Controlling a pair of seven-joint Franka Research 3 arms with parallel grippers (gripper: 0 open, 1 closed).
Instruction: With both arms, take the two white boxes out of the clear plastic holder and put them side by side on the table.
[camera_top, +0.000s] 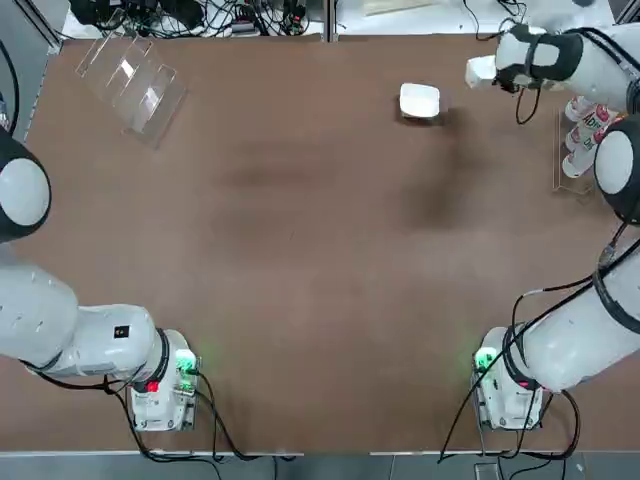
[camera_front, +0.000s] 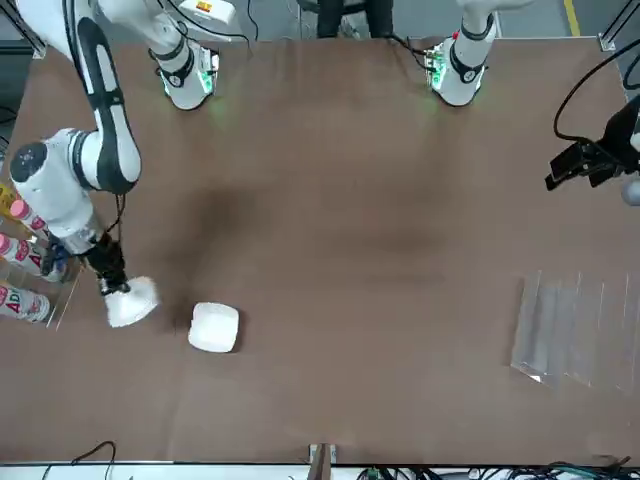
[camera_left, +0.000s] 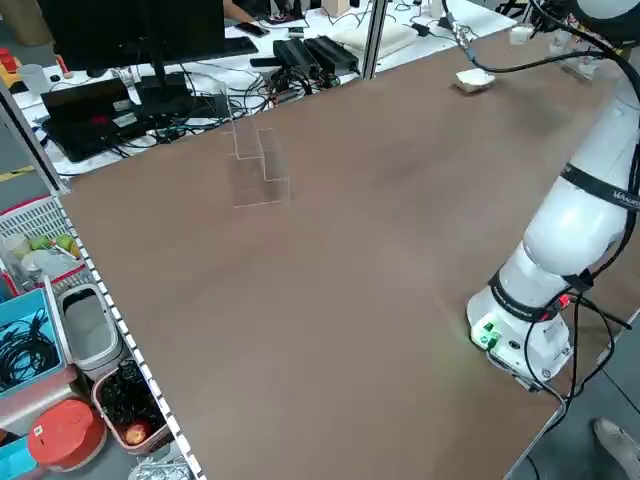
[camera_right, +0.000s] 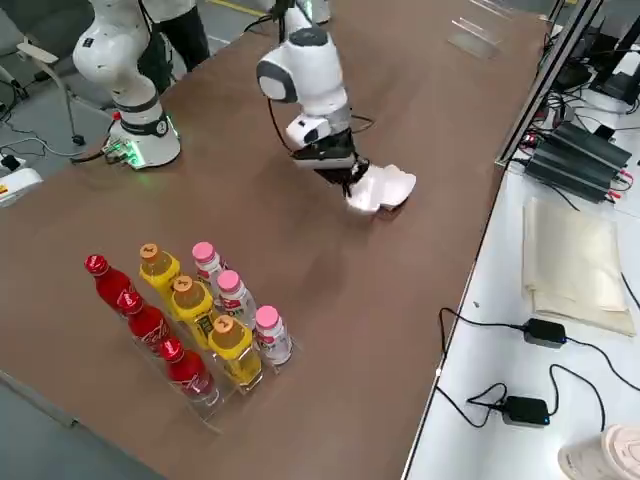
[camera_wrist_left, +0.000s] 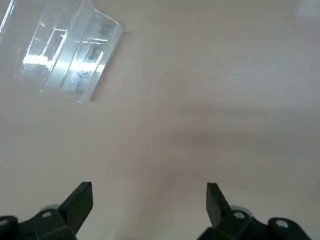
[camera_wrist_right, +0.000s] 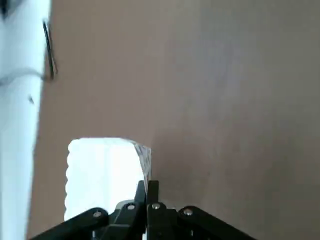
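Fingers of the right gripper (camera_front: 118, 290) are pinched together on the edge of one white box (camera_front: 131, 303), holding it at the far right part of the desk (camera_top: 320, 260), at about two o'clock in the top view. In the right wrist view the fingers (camera_wrist_right: 148, 192) meet with no gap at the rim of that box (camera_wrist_right: 102, 172). The second white box (camera_top: 419, 101) lies flat on the desk just beside the held one, toward the desk's middle, at about one o'clock from the centre in the top view; whether the two touch cannot be told.

Fingers of the left gripper (camera_wrist_left: 149, 200) are spread wide and hold nothing, hovering over bare desk at the robot's left edge, at about nine o'clock in the top view.

Farther off, the clear plastic holder (camera_top: 131, 83) sits in the far left corner, at about eleven o'clock, with no box in its slots. A clear rack of bottles (camera_right: 190, 330) with red, orange and pink caps stands at the right edge of the desk, near the right arm.
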